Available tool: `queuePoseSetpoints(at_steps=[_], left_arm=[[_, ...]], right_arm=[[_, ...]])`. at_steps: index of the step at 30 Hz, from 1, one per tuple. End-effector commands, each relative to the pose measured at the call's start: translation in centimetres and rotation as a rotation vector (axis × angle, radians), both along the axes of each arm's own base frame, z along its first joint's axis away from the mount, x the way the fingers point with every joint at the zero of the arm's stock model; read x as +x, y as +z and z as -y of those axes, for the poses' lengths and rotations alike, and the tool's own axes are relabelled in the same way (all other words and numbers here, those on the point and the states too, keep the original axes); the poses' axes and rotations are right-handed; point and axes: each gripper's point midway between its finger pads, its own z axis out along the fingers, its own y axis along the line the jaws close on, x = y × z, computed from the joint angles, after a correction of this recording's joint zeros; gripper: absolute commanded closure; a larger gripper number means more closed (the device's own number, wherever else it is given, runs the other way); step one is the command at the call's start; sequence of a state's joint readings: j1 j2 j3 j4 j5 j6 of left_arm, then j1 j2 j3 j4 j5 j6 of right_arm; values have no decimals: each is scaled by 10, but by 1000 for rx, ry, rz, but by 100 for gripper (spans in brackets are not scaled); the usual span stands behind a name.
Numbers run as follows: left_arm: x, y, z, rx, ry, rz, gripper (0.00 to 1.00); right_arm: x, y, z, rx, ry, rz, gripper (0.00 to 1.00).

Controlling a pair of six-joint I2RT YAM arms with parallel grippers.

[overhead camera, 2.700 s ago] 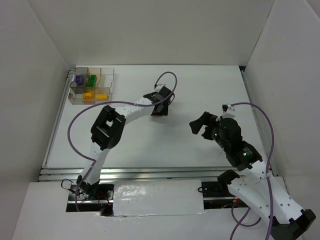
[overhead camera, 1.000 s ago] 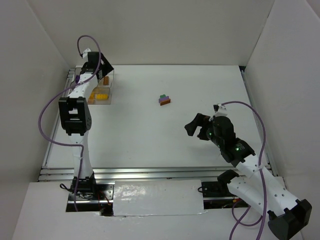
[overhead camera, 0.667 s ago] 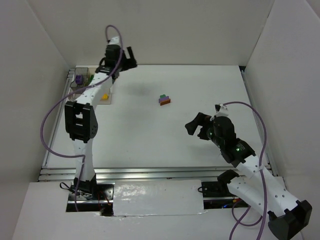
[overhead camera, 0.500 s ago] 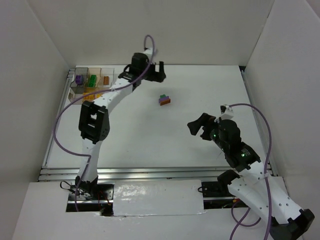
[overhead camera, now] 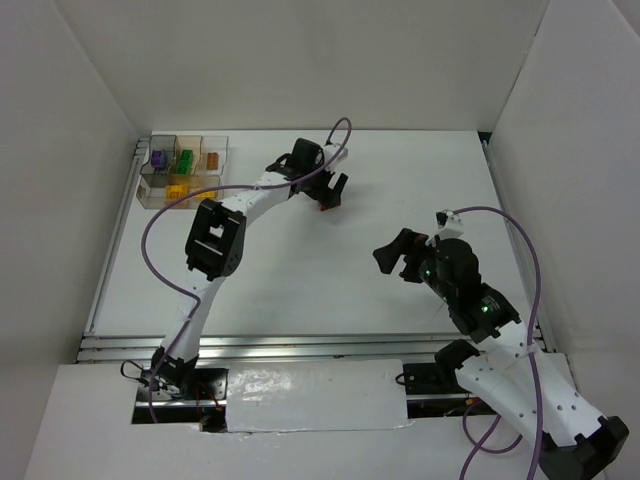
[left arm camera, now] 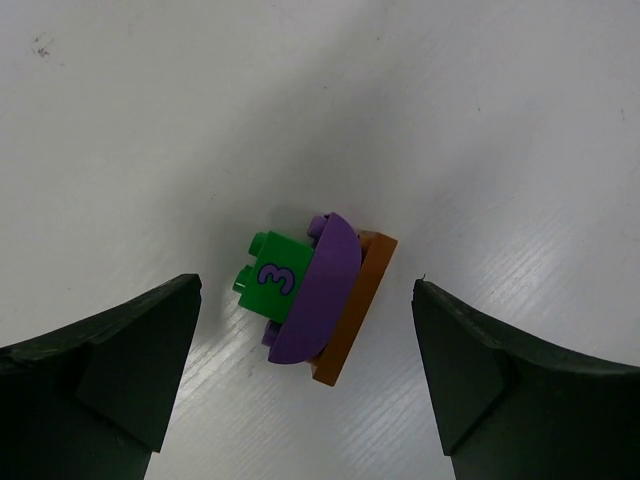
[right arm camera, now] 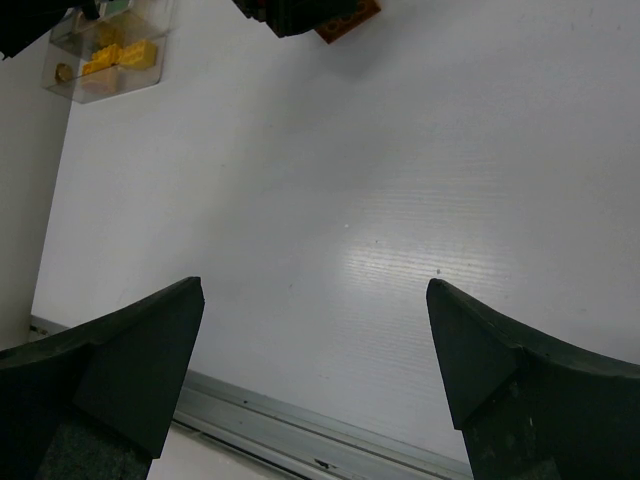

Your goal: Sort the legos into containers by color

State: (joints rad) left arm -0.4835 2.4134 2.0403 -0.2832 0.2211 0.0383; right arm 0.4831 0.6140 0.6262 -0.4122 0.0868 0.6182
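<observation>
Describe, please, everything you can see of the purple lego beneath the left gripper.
The purple lego is a smooth, glossy plastic piece with one curved side. It lies tilted on the white table, pressed between a green lego marked 3 and a flat orange lego, touching both. The open left gripper straddles it without contact.
</observation>
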Motion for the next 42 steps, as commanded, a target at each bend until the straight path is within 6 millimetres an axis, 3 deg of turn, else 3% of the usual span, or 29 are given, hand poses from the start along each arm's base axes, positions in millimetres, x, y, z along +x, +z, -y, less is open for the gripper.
queuePoseSetpoints(at_steps=[1, 5, 11, 15, 16, 18, 20, 21, 23, 24, 25, 26, 27, 28, 29, 30, 31, 32, 33, 34, 35, 36, 37, 39, 41, 42], left_arm=[[1, 1, 7, 38, -72, 40, 0], [-8, -8, 10, 55, -97, 33, 0], [-5, -18, 10, 84, -108, 32, 1], [-1, -20, 16, 75, -129, 38, 8], [-4, -29, 16, 82, -135, 15, 17], [-3, -30, 19, 74, -140, 8, 23], [-5, -34, 19, 72, -141, -4, 45], [-7, -33, 18, 68, -143, -6, 72], [-11, -8, 16, 46, -135, 32, 100], [-16, -20, 14, 52, -134, 14, 100], [-18, 6, 14, 25, -132, 53, 100], [-26, 3, 10, 19, -133, 58, 100], [-30, 35, 9, -14, -135, 106, 100], [-38, 44, 9, -35, -150, 111, 100], [-57, 36, 3, -37, -162, 76, 100], [-65, 81, 5, -94, -181, 153, 100], [-83, 92, 10, -144, -234, 157, 100], [-110, 77, 4, -148, -256, 119, 100], [-118, 97, 10, -192, -290, 191, 100], [-138, 132, 10, -224, -329, 264, 100], [-166, 123, 16, -220, -378, 250, 100], [-178, 160, 19, -247, -407, 326, 100], [-205, 144, 24, -227, -459, 289, 100], [-233, 167, 23, -237, -505, 321, 100], [-263, 170, 27, -238, -553, 331, 100], [-275, 190, 23, -261, -565, 377, 100]], right_arm=[[3, 2, -2, -3, 19, 17, 0], [3, 1, -5, 0, 31, 14, 0], [2, 4, -5, -3, 34, 18, 0], [1, 4, -5, -4, 39, 17, 0], [1, 5, -5, -3, 39, 18, 0], [1, 4, -4, -5, 37, 17, 0], [1, 6, -4, -8, 35, 23, 0], [2, 6, -3, -9, 32, 22, 0], [3, 7, -3, -11, 28, 21, 0], [3, 8, -2, -9, 23, 22, 0], [4, 9, -2, -6, 17, 26, 0], [4, 10, -1, -5, 11, 31, 0], [6, 11, 2, 1, -11, 36, 0], [7, 13, 3, 7, -26, 39, 0], [9, 14, 5, 11, -43, 38, 0], [9, 16, 5, 32, -56, 33, 0], [10, 22, 4, 47, -52, 36, 0], [10, 26, 1, 69, -43, 36, 0], [10, 31, -2, 86, -27, 43, 0], [6, 39, -12, 111, 27, 46, 0], [5, 44, -17, 130, 58, 47, 0], [3, 47, -22, 142, 82, 44, 0], [-1, 52, -31, 161, 132, 34, 0], [-3, 57, -40, 194, 175, 28, 1], [-9, 63, -52, 245, 242, 21, 3], [-12, 64, -56, 261, 261, 16, 3]])
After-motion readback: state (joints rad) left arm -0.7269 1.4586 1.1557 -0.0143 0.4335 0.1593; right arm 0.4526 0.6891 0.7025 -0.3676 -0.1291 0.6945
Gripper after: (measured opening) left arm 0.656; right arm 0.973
